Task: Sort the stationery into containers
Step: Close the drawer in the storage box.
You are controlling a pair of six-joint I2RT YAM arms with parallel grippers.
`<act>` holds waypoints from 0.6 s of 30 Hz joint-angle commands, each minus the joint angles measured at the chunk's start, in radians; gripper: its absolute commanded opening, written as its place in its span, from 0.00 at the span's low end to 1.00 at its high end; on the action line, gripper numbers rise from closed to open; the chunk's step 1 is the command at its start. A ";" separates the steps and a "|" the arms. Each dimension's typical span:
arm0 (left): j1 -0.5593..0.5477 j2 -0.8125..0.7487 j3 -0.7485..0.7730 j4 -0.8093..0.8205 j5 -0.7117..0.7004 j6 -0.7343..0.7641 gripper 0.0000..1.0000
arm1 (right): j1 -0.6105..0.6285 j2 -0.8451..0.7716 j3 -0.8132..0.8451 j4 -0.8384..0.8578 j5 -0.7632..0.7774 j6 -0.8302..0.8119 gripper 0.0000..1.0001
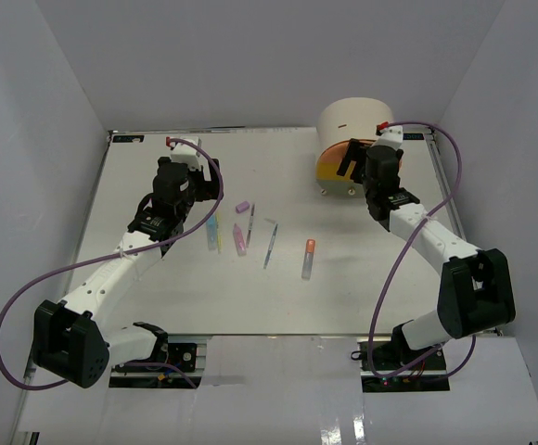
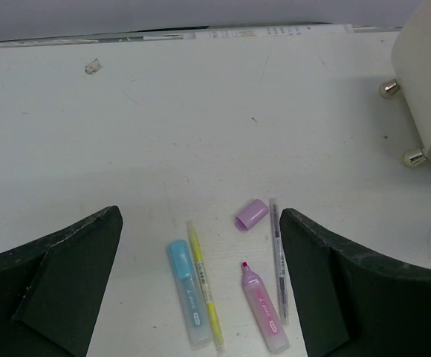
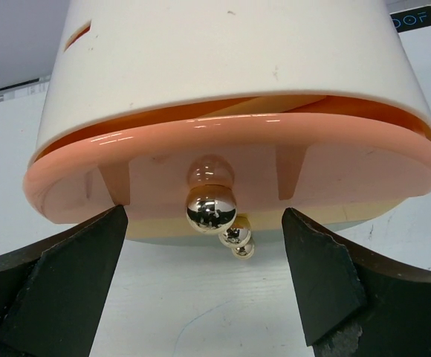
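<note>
**Organiser** (image 1: 352, 120): cream cylinder at 1 o'clock on the tabletop (image 1: 371, 278), drawer fronts facing the arms. The peach drawer (image 3: 230, 156) is topmost and stands a little proud of the shell. Its knob (image 3: 211, 207) sits above two lower knobs.

**Right pincer** (image 3: 204, 216): jaws wide apart, one on each side of the peach knob at 3 and 9 o'clock, touching nothing. It looks lined up to close on the knob and draw the drawer out for filling.

**Left pincer** (image 2: 201, 216): jaws wide apart and empty, hovering over the stationery, probably to choose a first pick.

**Stationery**, all loose near the tabletop centre, none sorted yet:
- blue marker (image 2: 186, 290), with the yellow pen (image 2: 204, 286) touching its 3 o'clock side
- pink marker (image 2: 264, 309), uncapped
- purple cap (image 2: 250, 214) at its 12 o'clock
- grey pen (image 2: 277, 253) just beside both
- blue pen (image 1: 270, 243) and orange-capped marker (image 1: 308, 259) farther toward 3 o'clock
</note>
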 commanded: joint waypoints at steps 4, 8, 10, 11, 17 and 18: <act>0.000 -0.028 0.006 0.007 -0.004 0.005 0.98 | -0.008 0.002 0.054 0.083 0.070 0.026 0.91; 0.000 -0.029 0.006 0.007 -0.004 0.005 0.98 | -0.011 0.009 0.060 0.093 0.071 0.026 0.91; 0.000 -0.029 0.006 0.009 -0.006 0.005 0.98 | -0.012 0.009 0.065 0.094 0.066 0.020 0.91; 0.000 -0.031 0.004 0.009 -0.006 0.007 0.98 | -0.012 0.011 0.063 0.097 0.066 0.017 0.91; 0.000 -0.032 0.003 0.009 -0.004 0.007 0.98 | -0.017 0.019 0.062 0.106 0.049 0.004 0.91; 0.000 -0.034 0.004 0.009 -0.004 0.008 0.98 | -0.015 0.020 0.060 0.106 0.047 0.004 0.91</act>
